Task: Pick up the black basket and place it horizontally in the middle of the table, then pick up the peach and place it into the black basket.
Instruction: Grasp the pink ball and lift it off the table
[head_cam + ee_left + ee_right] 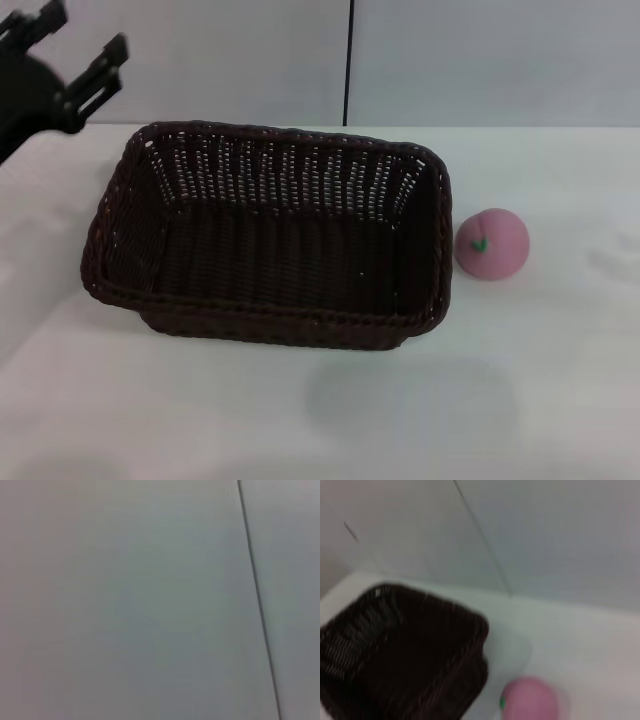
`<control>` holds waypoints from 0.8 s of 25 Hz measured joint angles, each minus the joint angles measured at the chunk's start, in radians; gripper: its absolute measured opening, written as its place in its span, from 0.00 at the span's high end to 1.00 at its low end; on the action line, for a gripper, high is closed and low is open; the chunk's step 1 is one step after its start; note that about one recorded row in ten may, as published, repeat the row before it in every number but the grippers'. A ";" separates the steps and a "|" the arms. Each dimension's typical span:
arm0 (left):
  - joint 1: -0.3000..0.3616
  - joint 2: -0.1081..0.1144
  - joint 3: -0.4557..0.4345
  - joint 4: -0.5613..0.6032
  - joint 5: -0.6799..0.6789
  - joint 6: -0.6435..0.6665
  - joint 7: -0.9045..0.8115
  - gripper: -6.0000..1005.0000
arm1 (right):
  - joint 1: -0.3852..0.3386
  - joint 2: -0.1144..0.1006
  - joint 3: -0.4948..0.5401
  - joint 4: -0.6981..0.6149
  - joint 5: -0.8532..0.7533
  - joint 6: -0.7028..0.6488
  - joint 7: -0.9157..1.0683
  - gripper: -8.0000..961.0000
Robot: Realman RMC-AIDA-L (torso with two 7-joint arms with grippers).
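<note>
The black basket (270, 235) sits lengthwise across the middle of the white table (520, 400), open side up and empty. The pink peach (492, 243) lies on the table just right of the basket, apart from it. My left gripper (75, 70) is raised at the far upper left, above and behind the basket's left end, open and holding nothing. The right wrist view shows the basket (400, 655) and the peach (530, 700) from above. My right gripper is not in view.
A pale wall with a dark vertical seam (349, 60) stands behind the table. The left wrist view shows only that wall and seam (255, 595). Bare tabletop lies in front of the basket and right of the peach.
</note>
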 joint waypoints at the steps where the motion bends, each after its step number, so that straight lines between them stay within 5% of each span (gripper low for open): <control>1: -0.008 0.000 -0.013 -0.053 -0.038 0.049 0.036 0.30 | 0.018 -0.004 -0.024 0.004 -0.031 -0.007 0.038 0.48; 6: -0.025 0.000 -0.065 -0.216 -0.127 0.223 0.113 0.30 | 0.072 0.002 -0.083 0.041 -0.126 0.038 0.132 0.49; 20: -0.003 0.000 -0.078 -0.275 -0.134 0.240 0.120 0.30 | 0.105 0.024 -0.288 0.340 -0.128 0.390 0.110 0.49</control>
